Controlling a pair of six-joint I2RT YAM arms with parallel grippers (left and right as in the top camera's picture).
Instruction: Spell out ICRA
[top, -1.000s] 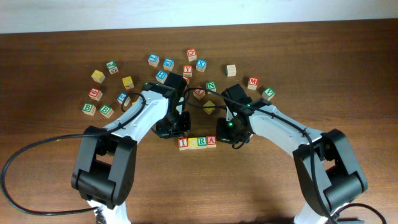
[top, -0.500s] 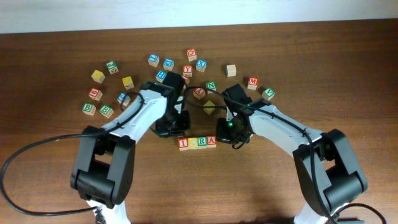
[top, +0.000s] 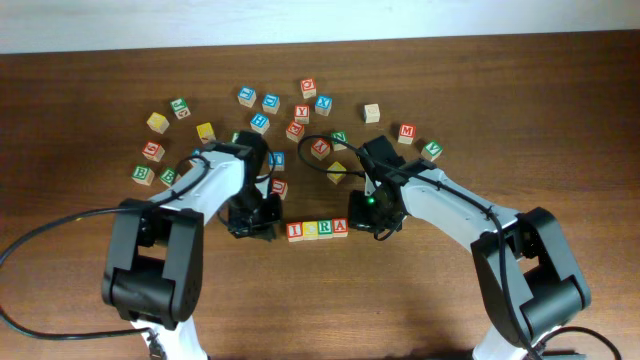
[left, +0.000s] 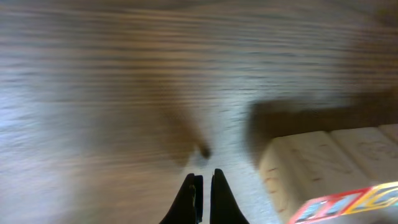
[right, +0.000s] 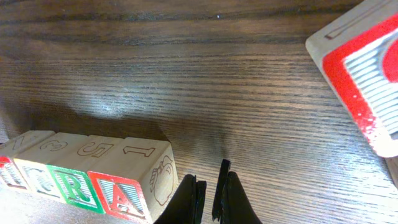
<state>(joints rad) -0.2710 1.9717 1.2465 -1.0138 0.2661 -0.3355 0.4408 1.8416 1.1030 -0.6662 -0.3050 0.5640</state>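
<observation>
- Evidently the spelling step is finished: the red-faced wooden I cube (top: 294, 231), yellow-faced wooden C cube (top: 309, 230), green-faced wooden R cube (top: 325, 228) and red-faced wooden A cube (top: 340, 226) sit touching in one row, near-centre on the brown wooden table (top: 420, 320).
- The left gripper (top: 255, 222) is clenched and empty, just left of the I.
- The right gripper (top: 372, 222) is clenched and empty, just right of the A.
- Judged next move: push the row's I end rightward with the left gripper. The spare lettered wooden cubes (top: 271, 102) lie scattered on the far side.

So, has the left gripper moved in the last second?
Yes. The left gripper has slid left, away from the ICRA row, which has stayed put.
</observation>
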